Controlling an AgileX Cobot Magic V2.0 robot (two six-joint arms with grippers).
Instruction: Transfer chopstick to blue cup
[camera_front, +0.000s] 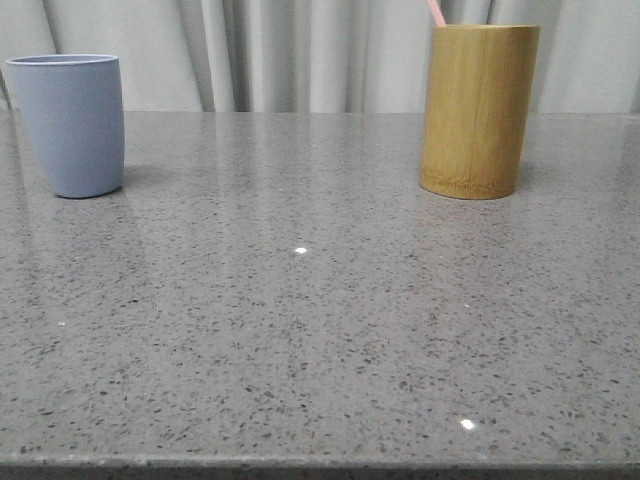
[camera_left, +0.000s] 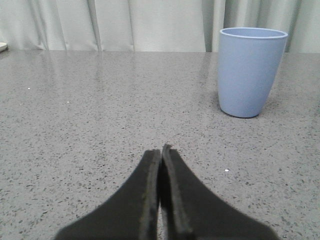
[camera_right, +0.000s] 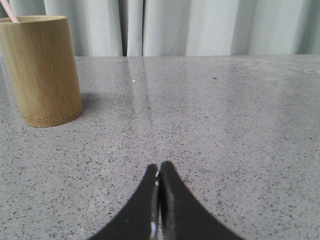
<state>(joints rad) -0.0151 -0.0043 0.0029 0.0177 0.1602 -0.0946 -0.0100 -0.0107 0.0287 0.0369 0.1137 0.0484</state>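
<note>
The left claw (camera_left: 161, 150) sits closest to its wrist camera, its two dark fingers (camera_left: 145, 190) pressed together with nothing between them, low over the speckled grey table (camera_front: 320, 340). The right claw (camera_right: 159, 167) looks the same in its own wrist view: fingers closed against each other, holding nothing, hanging just above the stone surface.

Beyond the left claw stands the blue cup (camera_front: 70, 125), upright near the far left corner of the table, its mouth open upward; what lies inside cannot be seen. In the left wrist view the blue cup (camera_left: 250, 72) is well apart from the closed fingers.

Near the far right edge of the table stands the bamboo holder (camera_front: 478, 110), a taller tan cylinder, also upright. The chopstick (camera_front: 436, 13) rests inside it, a thin pink tip leaning out over the rim and tilting toward the left. The right wrist view shows the bamboo holder (camera_right: 42, 70) and the chopstick (camera_right: 9, 11) poking out of it, well apart from the right claw.

Pale curtains (camera_front: 300, 50) hang behind the far edge.
</note>
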